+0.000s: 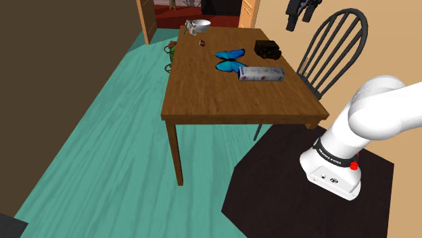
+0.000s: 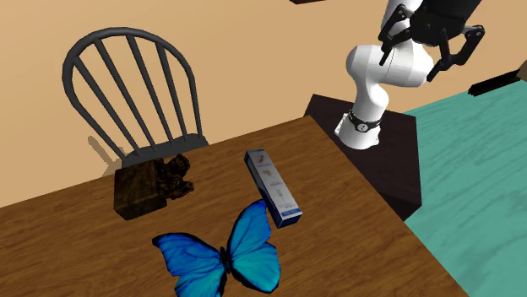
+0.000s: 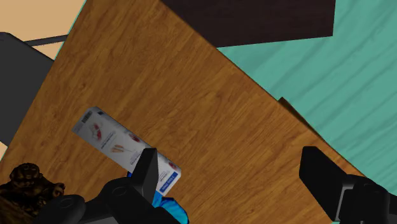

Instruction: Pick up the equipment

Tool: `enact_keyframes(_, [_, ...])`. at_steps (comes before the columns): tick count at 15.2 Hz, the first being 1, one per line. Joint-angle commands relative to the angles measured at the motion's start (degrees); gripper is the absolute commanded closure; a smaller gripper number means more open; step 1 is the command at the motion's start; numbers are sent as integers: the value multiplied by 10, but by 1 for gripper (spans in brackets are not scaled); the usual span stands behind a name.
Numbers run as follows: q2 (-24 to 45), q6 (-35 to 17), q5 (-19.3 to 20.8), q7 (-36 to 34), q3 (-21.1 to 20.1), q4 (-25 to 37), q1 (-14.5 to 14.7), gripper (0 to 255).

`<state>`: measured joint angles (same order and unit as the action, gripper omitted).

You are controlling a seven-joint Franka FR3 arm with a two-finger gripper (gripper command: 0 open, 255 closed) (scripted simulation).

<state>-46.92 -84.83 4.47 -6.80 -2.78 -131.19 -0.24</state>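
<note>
1. The end effector (image 3: pixel 229 159) is hanging released in the air, well apart from the table (image 1: pixel 216 94). Its two black fingers (image 3: pixel 147 170) are standing wide apart and gripping nothing.
2. The dark brown boxy equipment (image 2: pixel 148 187) is sitting on the table, near the edge where the dark spindle-back chair (image 2: pixel 127 76) is standing.
3. A long white-and-blue carton (image 2: pixel 273 187) is lying flat on the table, apart from the equipment and on the side toward the robot.
4. A blue butterfly (image 2: pixel 221 257) is resting with its wings spread just beside the carton.
5. In the wrist view, the carton is showing next to one finger. The equipment is lying farther out on that same side, outside the gap between the fingers.
6. In the shoulder view, a white bowl (image 1: pixel 201 26) is sitting at the table's far end.
7. The white arm (image 1: pixel 375 111) is rising from the dark stand (image 1: pixel 284 196), which is sitting on a teal floor (image 1: pixel 101 149).
</note>
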Motion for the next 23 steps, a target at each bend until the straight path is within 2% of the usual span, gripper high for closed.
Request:
enact_keyframes(1, [0, 0, 0, 0, 0, 0, 0, 0])
enact_keyframes(7, [-10, -110, 58, 105, 62, -98, 6, 0])
enact_keyframes(12, [14, -214, 109, 189, 120, -156, 5, 0])
enact_keyframes(17, [71, -328, 156, 270, 183, -187, 4, 0])
enact_keyframes(23, [182, -473, 193, 369, 261, -188, 15, 0])
